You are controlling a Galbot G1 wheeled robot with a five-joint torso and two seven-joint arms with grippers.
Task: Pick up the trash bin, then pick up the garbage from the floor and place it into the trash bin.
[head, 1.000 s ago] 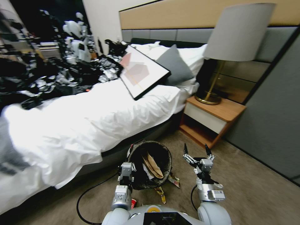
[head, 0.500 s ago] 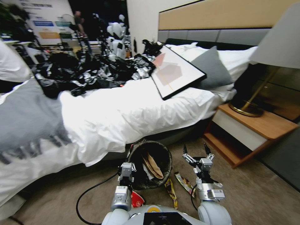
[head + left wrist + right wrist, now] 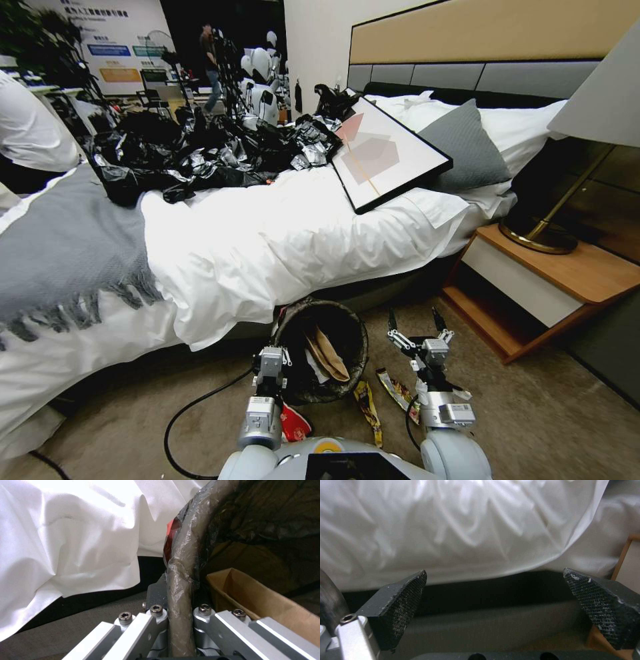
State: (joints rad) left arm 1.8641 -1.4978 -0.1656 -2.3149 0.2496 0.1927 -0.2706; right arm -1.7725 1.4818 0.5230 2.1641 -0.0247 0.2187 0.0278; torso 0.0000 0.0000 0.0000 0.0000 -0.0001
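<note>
The left end effector (image 3: 180, 620) is clamped on the left rim of the trash bin (image 3: 320, 350), one finger outside the wall and one inside, pinching the bag liner folded over the edge; this grip likely lets the robot carry the bin with it, mouth tipped up and open. A brown paper bag (image 3: 327, 353) already lies inside the bin. The right end effector (image 3: 413, 323) hovers just beside the bin with its two dark fingers spread wide apart and nothing between them, seemingly free to collect litter. On the carpet floor (image 3: 533, 413) near the bin lie two yellow foil wrappers (image 3: 370, 410), between the two arms, and a red snack packet (image 3: 293, 423) beside the left arm. Beyond the bin stands a bed (image 3: 280, 233) with white sheets hanging down, and a wooden nightstand (image 3: 567, 273) to the right.
</note>
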